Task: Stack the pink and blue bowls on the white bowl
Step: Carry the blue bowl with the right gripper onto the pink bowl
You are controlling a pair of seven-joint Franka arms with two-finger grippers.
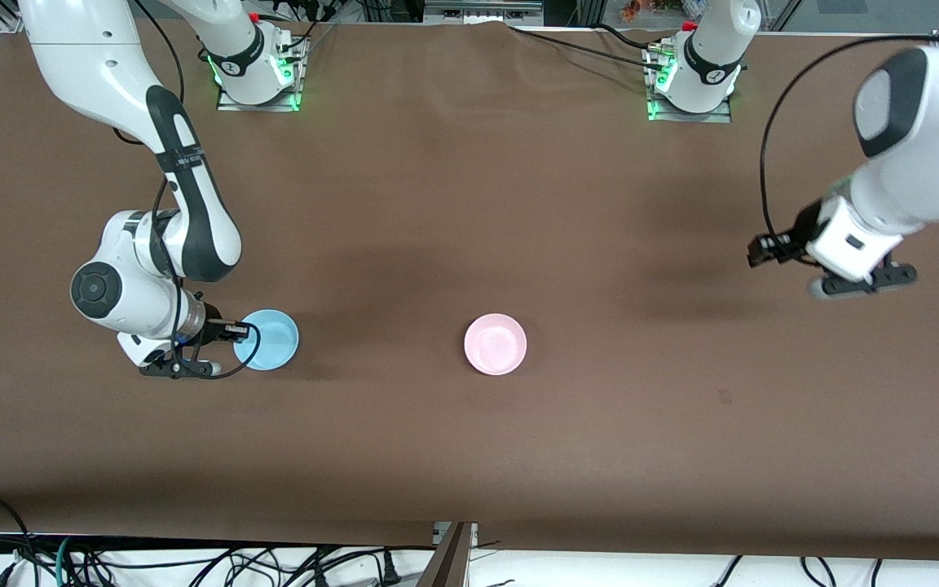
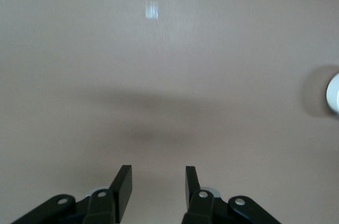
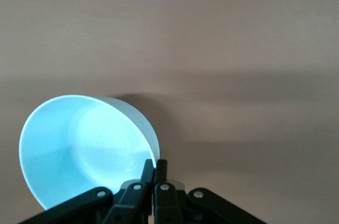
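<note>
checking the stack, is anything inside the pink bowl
Nothing: the pink bowl sits empty on the table. The blue bowl is apart, its rim pinched by the right hand. What's under the pink bowl is hidden.

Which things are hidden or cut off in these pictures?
- White bowl: left wrist view, cut by the picture edge; front view, not seen.
- Blue bowl: front view, rim partly covered by the right gripper.
- Left gripper: fingertips visible in front view.
- Pink bowl: fully visible in front view only.

Brown table (image 1: 469, 204), blue bowl (image 1: 272, 339) rested on it toward the right arm's end, pink bowl (image 1: 495, 344) sat near mid-table, well apart.
</note>
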